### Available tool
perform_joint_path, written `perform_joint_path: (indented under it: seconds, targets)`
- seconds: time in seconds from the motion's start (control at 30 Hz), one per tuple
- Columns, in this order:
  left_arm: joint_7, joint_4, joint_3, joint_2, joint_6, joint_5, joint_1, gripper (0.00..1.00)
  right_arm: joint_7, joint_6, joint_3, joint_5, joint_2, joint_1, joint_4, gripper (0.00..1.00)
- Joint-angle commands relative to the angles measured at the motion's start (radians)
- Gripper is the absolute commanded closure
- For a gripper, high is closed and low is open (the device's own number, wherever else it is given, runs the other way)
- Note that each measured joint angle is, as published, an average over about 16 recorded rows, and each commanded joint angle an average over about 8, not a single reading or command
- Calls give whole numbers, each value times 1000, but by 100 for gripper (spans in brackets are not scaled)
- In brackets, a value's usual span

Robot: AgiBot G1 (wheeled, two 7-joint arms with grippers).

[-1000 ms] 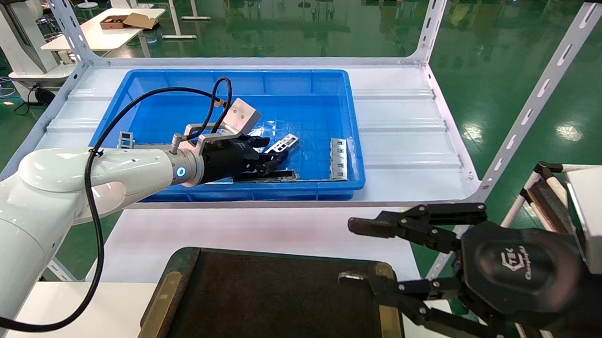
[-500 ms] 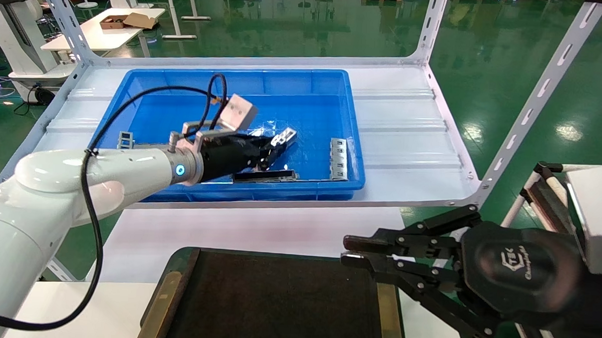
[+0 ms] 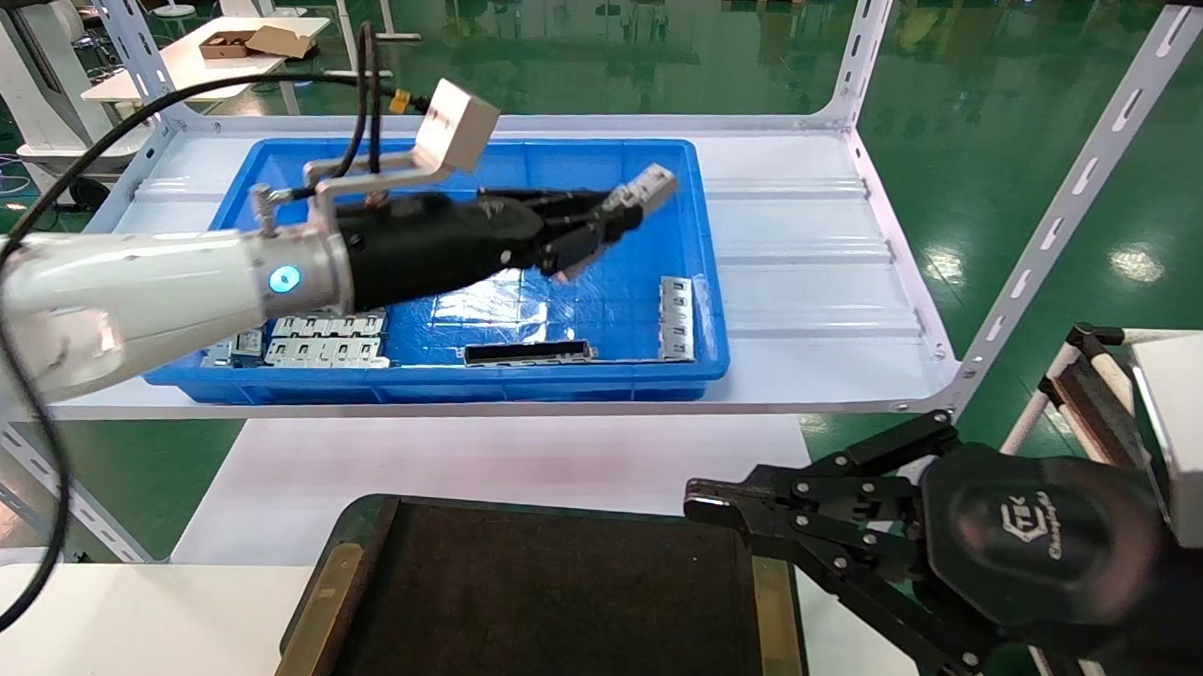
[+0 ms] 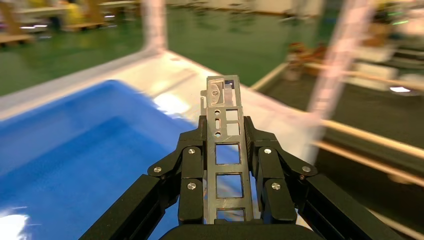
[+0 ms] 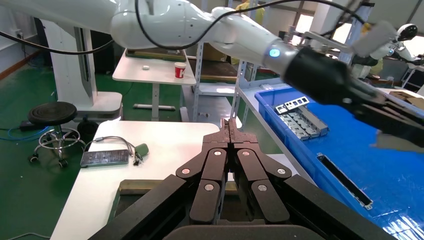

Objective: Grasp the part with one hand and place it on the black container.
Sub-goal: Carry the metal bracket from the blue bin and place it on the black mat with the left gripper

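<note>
1. Left gripper (image 3: 621,214) clamps the part (image 4: 225,145) lengthwise between its fingers – lifted above the blue bin (image 3: 709,282), clear of its walls.
2. Black container (image 3: 552,596) waits nearer the robot – the drop spot.
3. Right gripper (image 3: 701,502), fingers pressed together, idles over the container's corner.

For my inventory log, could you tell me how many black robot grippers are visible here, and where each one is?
2. The left gripper is raised over the blue bin, shut on the part. The right gripper hovers shut at the black container's right rim.
</note>
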Motion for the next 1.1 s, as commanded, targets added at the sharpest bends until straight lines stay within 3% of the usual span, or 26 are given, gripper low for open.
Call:
perform_joint_path:
  seconds: [0.03,0.23,0.4,0.6,0.8,1.1]
  targets:
    - [-14,-41,-8,-27,66,-21,15,100,0,0,0,0,0,0,0,100]
    - [-121,-322,-1,-133,186,-76,206,100,0,0,0,0,0,0,0,100]
    - [-195,-497,17,-186,143,-74,389,100,0,0,0,0,0,0,0,100]
    - [-261,-598,31,-187,-93,-11,579,100,0,0,0,0,0,0,0,100]
    - [-321,-629,45,-133,-397,86,717,100,0,0,0,0,0,0,0,100]
    - [-460,-533,109,17,-763,241,768,100,0,0,0,0,0,0,0,100]
